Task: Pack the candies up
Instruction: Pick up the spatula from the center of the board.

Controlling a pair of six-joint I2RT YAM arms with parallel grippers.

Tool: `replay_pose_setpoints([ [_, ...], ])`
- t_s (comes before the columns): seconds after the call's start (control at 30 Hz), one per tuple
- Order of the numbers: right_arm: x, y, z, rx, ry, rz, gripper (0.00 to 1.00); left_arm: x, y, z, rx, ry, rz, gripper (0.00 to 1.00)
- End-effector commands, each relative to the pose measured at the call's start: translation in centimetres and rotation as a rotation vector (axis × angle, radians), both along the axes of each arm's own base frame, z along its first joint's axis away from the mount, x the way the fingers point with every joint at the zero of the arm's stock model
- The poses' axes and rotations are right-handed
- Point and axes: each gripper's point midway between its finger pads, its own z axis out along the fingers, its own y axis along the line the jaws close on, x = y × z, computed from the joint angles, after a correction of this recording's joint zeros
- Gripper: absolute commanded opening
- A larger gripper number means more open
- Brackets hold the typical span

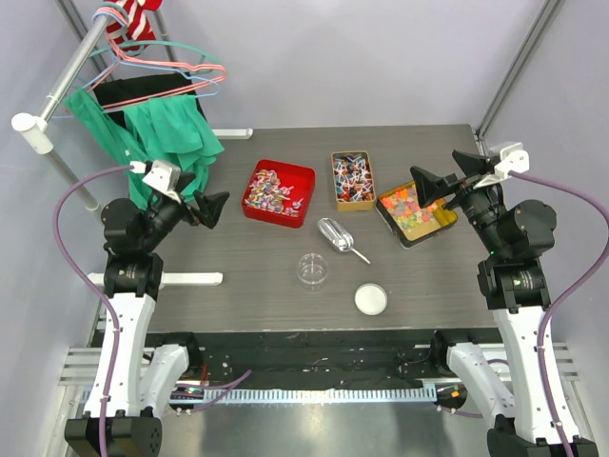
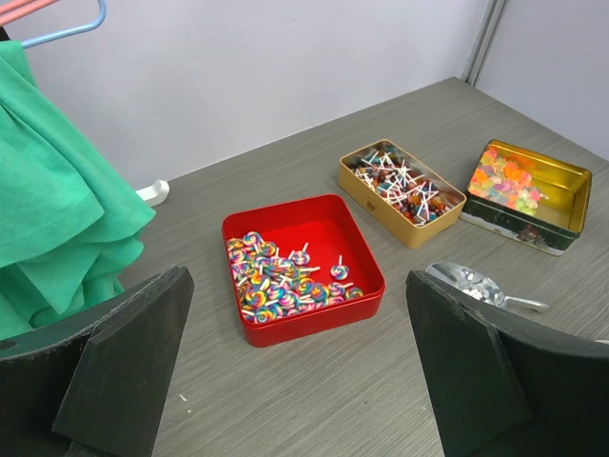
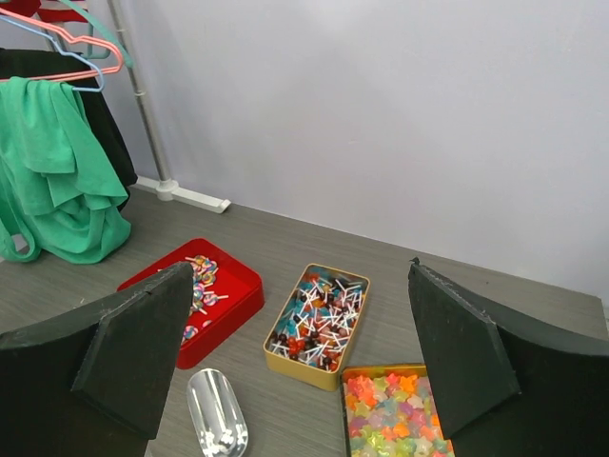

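Observation:
The candies (image 1: 269, 190) are small swirled pink, white and blue sweets on white sticks, lying in a red square tray (image 1: 306, 173) at the back middle of the table. In the left wrist view the candies (image 2: 276, 281) fill the left half of the tray (image 2: 314, 319). The right wrist view shows the tray (image 3: 233, 300) at left. My left gripper (image 1: 211, 208) (image 2: 296, 274) is open and empty, held above the table left of the tray. My right gripper (image 1: 428, 183) (image 3: 300, 267) is open and empty, above the right-hand tins.
A gold tin (image 1: 352, 180) of red-and-blue stick sweets stands right of the tray. A tin (image 1: 415, 211) of orange, yellow and green star pieces lies further right. A metal scoop (image 1: 335, 235), a clear round dish (image 1: 312, 270) and a white lid (image 1: 371, 299) lie nearer. Green cloth (image 1: 171, 133) hangs back left.

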Motion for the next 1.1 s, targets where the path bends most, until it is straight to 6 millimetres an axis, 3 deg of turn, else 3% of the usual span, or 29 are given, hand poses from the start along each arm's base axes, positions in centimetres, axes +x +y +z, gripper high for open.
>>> replay_pose_setpoints([
  [0.0, 0.0, -0.3, 1.3, 0.033, -0.032, -0.018, 1.00, -0.1, 0.1, 1.6, -0.008, -0.054, 0.005, 1.00],
  [0.53, 0.1, 0.0, 0.1, 0.022, -0.011, 0.001, 0.99, -0.1, -0.1, 0.8, -0.002, -0.038, -0.008, 1.00],
  [0.63, 0.7, 0.3, -1.6, -0.023, 0.013, 0.019, 1.00, -1.1, -1.0, 0.0, 0.049, -0.051, -0.082, 1.00],
  [0.73, 1.9, 0.7, -4.1, -0.071, 0.061, 0.040, 1.00, -0.7, -1.5, -1.3, 0.023, 0.013, -0.118, 1.00],
  [0.77, 2.2, 0.7, -4.8, -0.099, 0.075, 0.047, 1.00, 0.3, -1.4, -2.7, 0.017, 0.082, -0.115, 1.00],
  [0.8, 2.5, 0.8, -5.4, -0.118, 0.093, 0.055, 1.00, 0.8, -1.4, -2.2, 0.021, 0.100, -0.114, 1.00],
  [0.83, 3.3, 0.9, -6.9, -0.136, 0.145, 0.062, 1.00, 1.2, -1.1, -3.3, 0.034, 0.162, -0.101, 1.00],
  [0.9, 3.9, 1.0, -7.4, -0.144, 0.182, 0.067, 1.00, 3.2, -0.8, -4.4, 0.067, 0.236, -0.088, 1.00],
  [0.93, 4.6, 1.0, -8.8, -0.148, 0.239, 0.072, 1.00, 3.9, -1.0, -5.2, 0.101, 0.255, -0.092, 1.00],
  [1.03, 5.6, 1.2, -10.1, -0.142, 0.320, 0.082, 0.97, 5.4, -1.0, -7.7, 0.124, 0.358, -0.102, 1.00],
  [1.07, 6.4, 1.5, -10.9, -0.143, 0.362, 0.102, 0.97, 5.5, -1.9, -8.1, 0.133, 0.366, -0.126, 1.00],
])
